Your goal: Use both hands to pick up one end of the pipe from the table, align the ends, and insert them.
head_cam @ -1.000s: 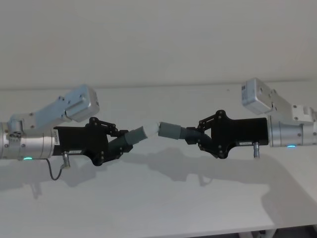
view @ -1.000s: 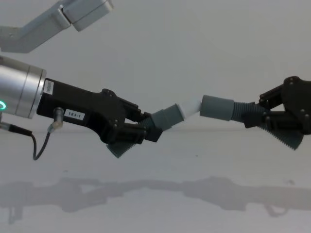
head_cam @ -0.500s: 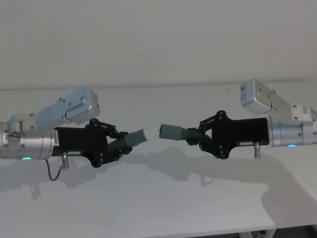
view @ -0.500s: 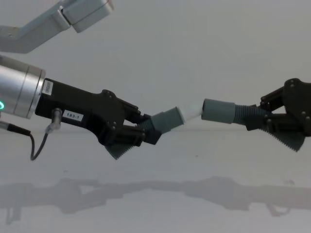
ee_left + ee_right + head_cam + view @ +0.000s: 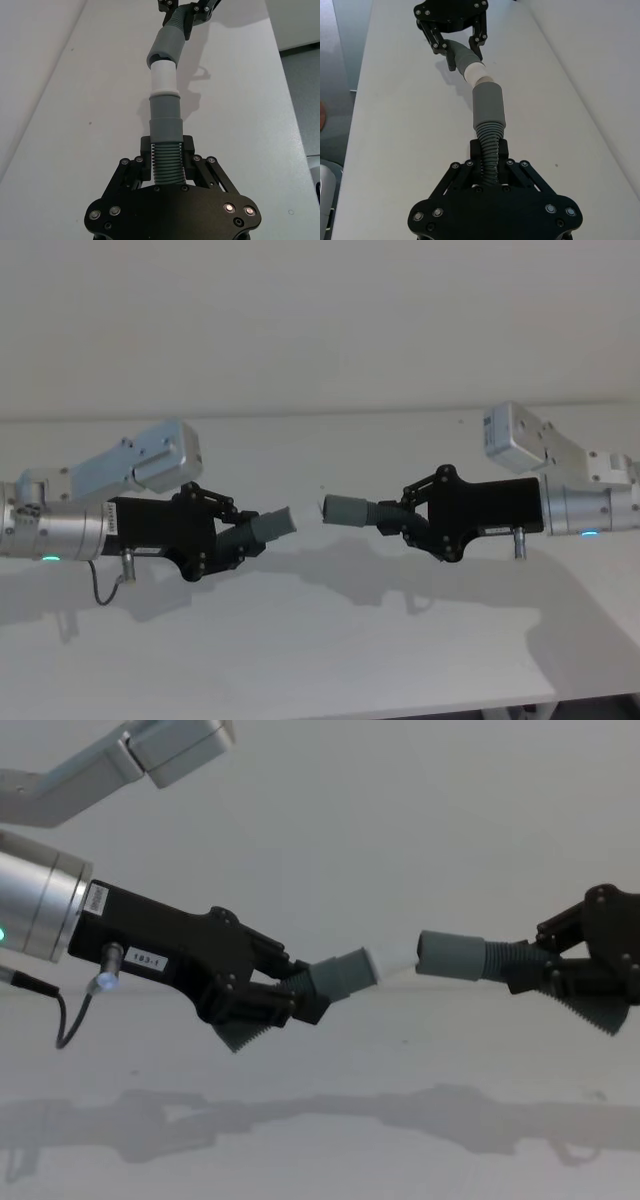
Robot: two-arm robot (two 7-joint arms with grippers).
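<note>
Both narrow cuff (image 5: 345,975) and wide cuff (image 5: 450,955) sit lower.

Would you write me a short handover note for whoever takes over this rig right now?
The left gripper is shut on the ribbed part of the white-tipped pipe piece, held above the table.
The right gripper is shut on the ribbed part of the wide-cuff pipe piece, also in the air, facing the other.
Done: both pieces lifted; the white tip reaches the mouth of the wide cuff, at a slight angle.
Left: most of the tip is bare, so straighten and push together until it seats.
</note>
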